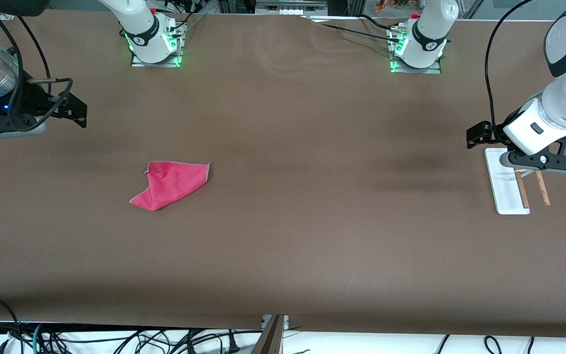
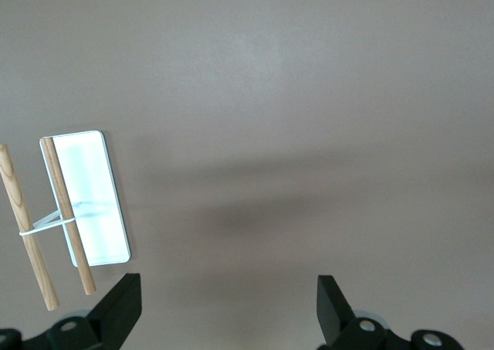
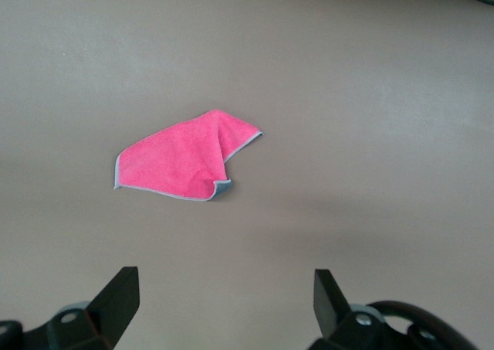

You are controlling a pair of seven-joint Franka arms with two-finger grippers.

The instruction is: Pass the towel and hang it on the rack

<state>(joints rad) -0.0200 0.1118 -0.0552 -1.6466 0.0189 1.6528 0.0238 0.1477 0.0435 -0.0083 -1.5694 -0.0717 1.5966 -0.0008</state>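
Front view gives you the crumpled towel point(image 1: 170, 185) flat on the worktop point(image 1: 283, 236) toward the right arm's end. Your right gripper point(image 3: 224, 300) hovers raised, fingers released; your left gripper point(image 2: 228, 304), fingers spread, hangs over the rack point(image 1: 506, 189).

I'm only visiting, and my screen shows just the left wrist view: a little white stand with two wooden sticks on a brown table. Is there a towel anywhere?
Observer: Yes. A pink towel lies crumpled on the table toward the right arm's end; the rack stands at the left arm's end.
Operator: Is anything holding the towel?
Observer: No. The right gripper hangs open above the table with the towel in its camera, not touching it.
Operator: And the gripper on my screen?
Observer: The left gripper is open and empty, over the rack's end nearest the robots' bases.
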